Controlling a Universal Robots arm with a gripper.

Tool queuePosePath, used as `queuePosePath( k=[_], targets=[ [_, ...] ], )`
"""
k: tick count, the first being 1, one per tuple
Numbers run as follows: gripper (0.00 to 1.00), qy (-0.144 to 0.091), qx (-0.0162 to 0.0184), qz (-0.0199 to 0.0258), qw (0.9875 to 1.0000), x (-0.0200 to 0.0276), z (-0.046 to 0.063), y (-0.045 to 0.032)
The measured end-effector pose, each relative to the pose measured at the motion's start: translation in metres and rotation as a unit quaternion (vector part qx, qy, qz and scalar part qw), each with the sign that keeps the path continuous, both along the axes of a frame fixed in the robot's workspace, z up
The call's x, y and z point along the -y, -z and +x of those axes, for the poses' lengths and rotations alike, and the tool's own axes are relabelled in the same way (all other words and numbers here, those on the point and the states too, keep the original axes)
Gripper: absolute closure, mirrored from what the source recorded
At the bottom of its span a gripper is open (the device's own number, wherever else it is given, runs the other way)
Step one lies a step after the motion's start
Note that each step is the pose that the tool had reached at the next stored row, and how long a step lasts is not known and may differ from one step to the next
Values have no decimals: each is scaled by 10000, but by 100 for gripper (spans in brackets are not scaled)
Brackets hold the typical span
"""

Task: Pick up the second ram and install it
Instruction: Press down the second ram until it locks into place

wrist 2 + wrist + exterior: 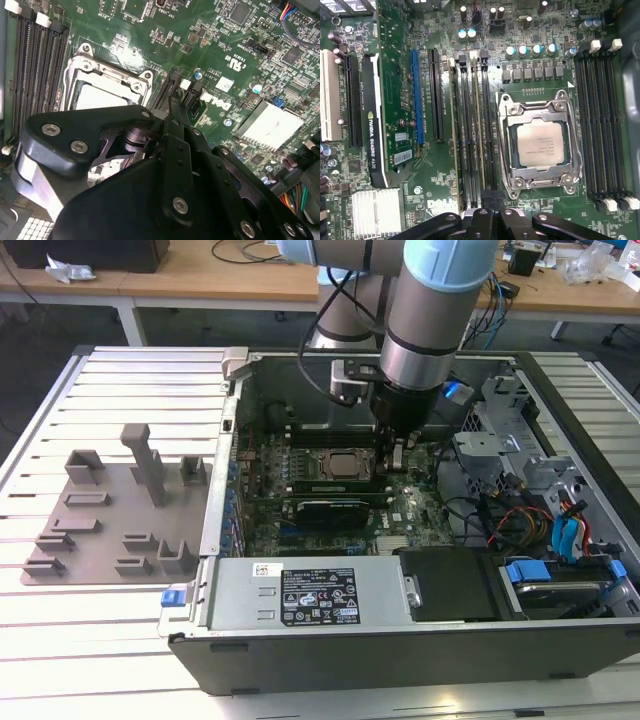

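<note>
My gripper (396, 460) reaches down into the open computer case, at the end of the memory slots beside the processor socket (540, 142). In both wrist views its fingers (172, 112) are pressed together with no gap, the gripper (492, 205) standing over the slot ends. Two thin green sticks stand on edge in those slots. The second ram (478, 130) is the one nearer the fingertips, and the other stick (453, 125) is two slots further out. Whether the fingertips touch the ram I cannot tell.
A graphics card (375, 120) and a finned heat sink (375, 212) lie beyond the filled slots. More memory slots (602, 125) flank the socket's other side. A grey fixture plate (110, 510) sits outside the case at the exterior view's left. Cables (520, 520) and drive bays crowd the right.
</note>
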State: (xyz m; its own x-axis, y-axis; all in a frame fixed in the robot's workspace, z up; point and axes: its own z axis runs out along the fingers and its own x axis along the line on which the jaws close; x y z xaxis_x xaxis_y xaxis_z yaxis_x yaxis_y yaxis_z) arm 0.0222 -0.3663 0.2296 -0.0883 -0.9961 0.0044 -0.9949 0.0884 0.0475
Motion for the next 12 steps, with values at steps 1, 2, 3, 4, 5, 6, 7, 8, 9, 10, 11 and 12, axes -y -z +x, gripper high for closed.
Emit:
queuePosePath(
  k=[1,2,3,4,5,6,7,8,9,10,11,12],
  targets=[
    [90,0,0,1,10000,0,0,14],
    [90,0,1,5,10000,-1,0,16],
    [90,0,8,20,10000,-5,1,-22],
    [90,1,10,9,10000,-2,-3,-74],
    [90,0,16,7,10000,-2,-15,-90],
    [90,0,31,11,10000,3,-64,-90],
    [90,0,38,9,10000,15,-127,-92],
    [90,1,42,9,10000,33,-260,-92],
    [90,1,43,9,10000,41,-355,-92],
    [90,1,44,10,10000,46,-463,-91],
    [90,-1,46,11,10000,48,-530,-90],
    [90,0,47,13,10000,49,-636,-87]
  ],
)
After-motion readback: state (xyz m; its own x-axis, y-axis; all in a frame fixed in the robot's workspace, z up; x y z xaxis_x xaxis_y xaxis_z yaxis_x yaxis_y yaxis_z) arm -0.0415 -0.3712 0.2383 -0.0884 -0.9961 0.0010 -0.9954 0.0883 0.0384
